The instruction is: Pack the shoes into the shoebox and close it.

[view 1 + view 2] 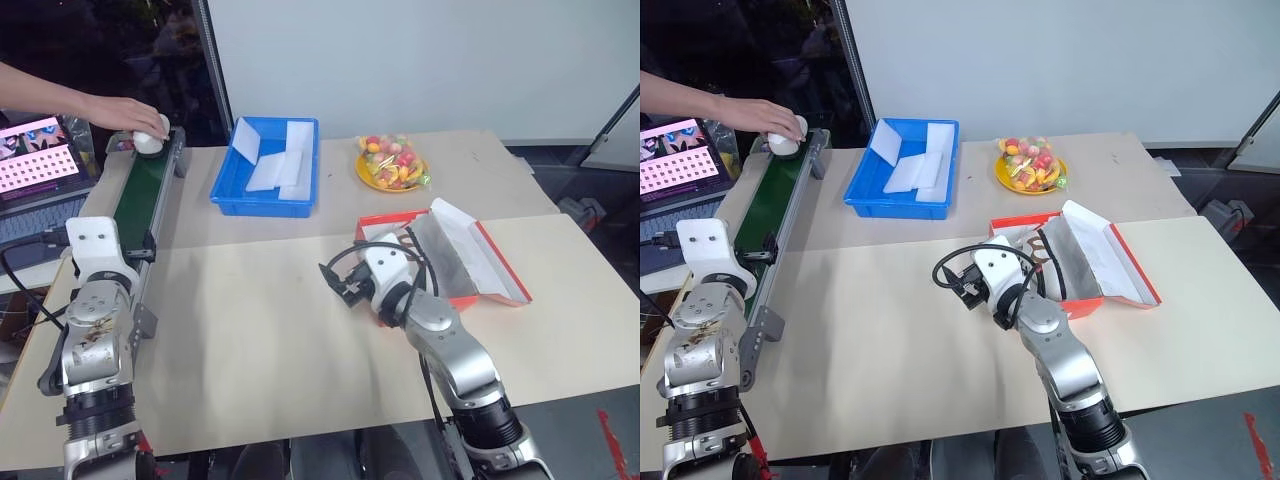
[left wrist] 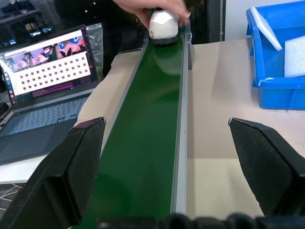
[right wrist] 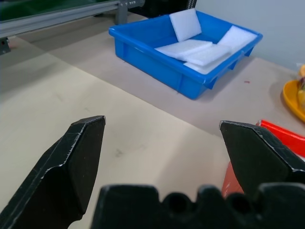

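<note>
Left claw (image 2: 164,157), fingers apart, points along the green conveyor (image 2: 143,143); one shoe (image 2: 163,26) lies at its far end under a person's hand (image 1: 125,112). Right claw (image 3: 167,157), also apart, waits beside the open shoebox (image 1: 470,260).

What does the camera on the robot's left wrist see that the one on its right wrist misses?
Left wrist camera alone: a person's hand setting a white shoe on the far end of the green conveyor belt, with an open laptop beside it, and the left claw open.

Right wrist camera alone: a corner of the red shoebox, the edge of a yellow plate, and the right claw open.

Both: the blue bin holding white foam pieces, on the beige tabletop.
</note>
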Motion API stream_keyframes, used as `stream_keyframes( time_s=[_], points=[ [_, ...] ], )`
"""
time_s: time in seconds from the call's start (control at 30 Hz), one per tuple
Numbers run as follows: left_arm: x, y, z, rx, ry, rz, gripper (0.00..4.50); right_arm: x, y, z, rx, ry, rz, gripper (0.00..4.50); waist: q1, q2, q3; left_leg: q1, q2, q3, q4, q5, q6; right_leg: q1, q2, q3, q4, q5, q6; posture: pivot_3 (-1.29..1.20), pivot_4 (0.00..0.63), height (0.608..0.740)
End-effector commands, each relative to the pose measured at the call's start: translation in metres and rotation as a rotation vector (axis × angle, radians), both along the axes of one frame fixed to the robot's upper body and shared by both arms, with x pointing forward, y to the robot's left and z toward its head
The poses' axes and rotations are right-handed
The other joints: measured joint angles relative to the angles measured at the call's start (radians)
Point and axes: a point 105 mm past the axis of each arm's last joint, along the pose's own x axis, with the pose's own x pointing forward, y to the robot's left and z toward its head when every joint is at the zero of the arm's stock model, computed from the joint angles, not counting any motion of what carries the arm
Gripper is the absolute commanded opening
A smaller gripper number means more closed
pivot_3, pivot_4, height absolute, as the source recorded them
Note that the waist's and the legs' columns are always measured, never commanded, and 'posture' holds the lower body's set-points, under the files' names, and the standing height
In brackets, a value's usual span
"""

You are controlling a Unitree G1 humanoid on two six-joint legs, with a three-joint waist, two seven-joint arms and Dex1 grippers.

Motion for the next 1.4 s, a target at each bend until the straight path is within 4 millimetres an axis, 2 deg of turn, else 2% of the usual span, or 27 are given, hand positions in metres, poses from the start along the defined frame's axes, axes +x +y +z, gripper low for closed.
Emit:
stream_keyframes(
  time_s=[0.03, 0.27, 0.53, 0.63, 0.77, 0.9, 1.3, 1.4],
  points=[
    [-0.003, 0.007, 0.008, 0.014, -0.021, 0.009, 4.43, -0.001, 0.002, 0.013, -0.009, -0.073, 0.032, 4.50, 0.000, 0.000, 0.000, 0.000, 0.000, 0.000, 0.000, 0.000, 0.000, 0.000, 0.000, 0.000, 0.000, 0.000, 0.000, 0.00, 0.150, 0.740],
    [-0.006, 0.021, 0.003, 0.033, 0.031, 0.067, 4.43, 0.001, 0.004, 0.011, -0.041, -0.052, 0.050, 4.50, -0.003, 0.000, 0.000, 0.000, 0.000, 0.000, 0.000, 0.000, 0.000, 0.000, 0.000, 0.000, 0.000, 0.000, 0.000, 0.00, 0.150, 0.740],
    [-0.004, 0.020, 0.002, 0.028, 0.037, 0.059, 4.43, 0.002, 0.004, 0.014, -0.044, -0.065, 0.056, 4.50, 0.000, -0.001, 0.000, 0.000, 0.000, 0.000, -0.001, 0.000, 0.000, 0.000, 0.000, 0.000, -0.001, 0.000, 0.000, 0.00, 0.150, 0.740],
    [-0.005, 0.020, 0.002, 0.022, 0.035, 0.061, 4.43, -0.004, 0.012, 0.020, -0.024, -0.082, 0.113, 4.50, -0.001, -0.001, 0.000, 0.000, 0.000, 0.000, -0.001, 0.000, 0.000, -0.001, 0.000, 0.000, -0.001, 0.000, 0.000, 0.00, 0.150, 0.740],
    [-0.004, 0.020, 0.003, 0.024, 0.032, 0.059, 4.43, -0.026, 0.035, 0.024, -0.013, -0.113, 0.299, 4.50, -0.003, -0.001, 0.000, 0.000, 0.001, 0.000, -0.002, 0.000, 0.000, -0.001, 0.000, 0.000, -0.001, 0.000, 0.000, 0.00, 0.150, 0.740],
    [-0.003, 0.020, 0.004, 0.023, 0.029, 0.061, 4.43, -0.035, 0.044, 0.023, -0.007, -0.093, 0.429, 4.50, -0.001, -0.002, 0.000, 0.000, 0.001, 0.000, -0.003, 0.000, 0.000, -0.001, 0.000, 0.000, -0.002, 0.000, 0.000, 0.00, 0.150, 0.740],
    [-0.007, 0.026, 0.005, 0.021, 0.032, 0.083, 4.43, -0.043, 0.048, 0.024, -0.023, -0.073, 0.564, 4.50, -0.001, -0.002, 0.000, 0.000, 0.001, 0.000, -0.003, 0.000, -0.001, -0.001, 0.000, -0.001, -0.002, 0.000, 0.000, 0.00, 0.150, 0.740],
    [-0.014, 0.039, 0.001, 0.004, 0.046, 0.141, 4.43, -0.042, 0.048, 0.024, -0.020, -0.069, 0.563, 4.50, -0.002, -0.002, 0.000, 0.000, 0.001, 0.000, -0.004, 0.000, -0.001, -0.001, 0.000, -0.001, -0.002, 0.000, 0.000, 0.00, 0.150, 0.740]
  ],
)
